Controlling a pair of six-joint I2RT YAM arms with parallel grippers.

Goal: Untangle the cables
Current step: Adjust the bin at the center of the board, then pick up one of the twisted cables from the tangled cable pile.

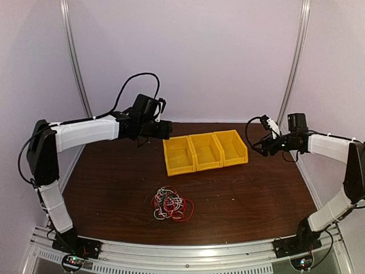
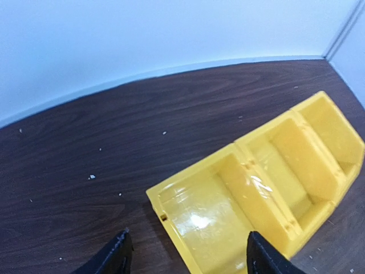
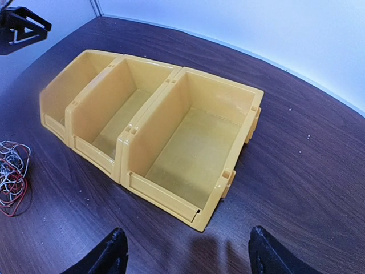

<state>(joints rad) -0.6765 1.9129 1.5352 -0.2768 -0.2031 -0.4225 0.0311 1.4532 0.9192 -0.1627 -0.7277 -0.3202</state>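
The cables [image 1: 171,204] lie in 1 tangled clump on the tabletop [image 1: 256,194], well apart from both arms. The left fingers [image 2: 117,258] and right fingers [image 3: 112,252] stand spread, grasping nothing, flanking the 3 yellow bins [image 1: 193,149], which likely await separated strands.
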